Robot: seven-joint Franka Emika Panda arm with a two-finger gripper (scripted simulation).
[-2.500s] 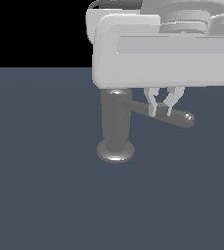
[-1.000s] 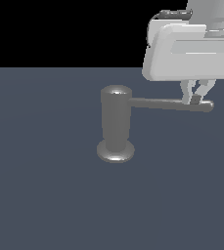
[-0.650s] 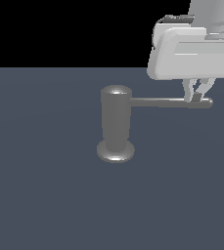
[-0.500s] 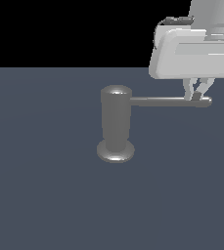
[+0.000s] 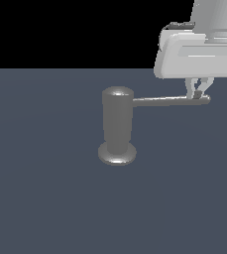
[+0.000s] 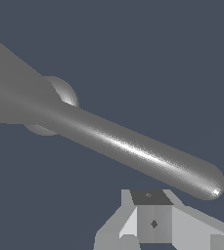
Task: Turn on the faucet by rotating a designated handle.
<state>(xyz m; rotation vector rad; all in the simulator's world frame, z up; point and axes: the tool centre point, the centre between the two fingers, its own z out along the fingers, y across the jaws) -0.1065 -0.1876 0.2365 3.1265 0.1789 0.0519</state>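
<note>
The handle [image 5: 169, 100] was seen stretching rightward from the faucet [image 5: 117, 124]; the gripper [image 5: 199, 92] sat at its tip, its opening undeterminable.

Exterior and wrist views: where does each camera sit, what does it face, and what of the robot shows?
Exterior view: off the arm, looking slightly down at the upright faucet; the gripper and its white hand body show at the handle tip.
Wrist view: on the wrist, looking down along the handle; both fingers show.
Shared: handle, faucet, dark floor.
</note>
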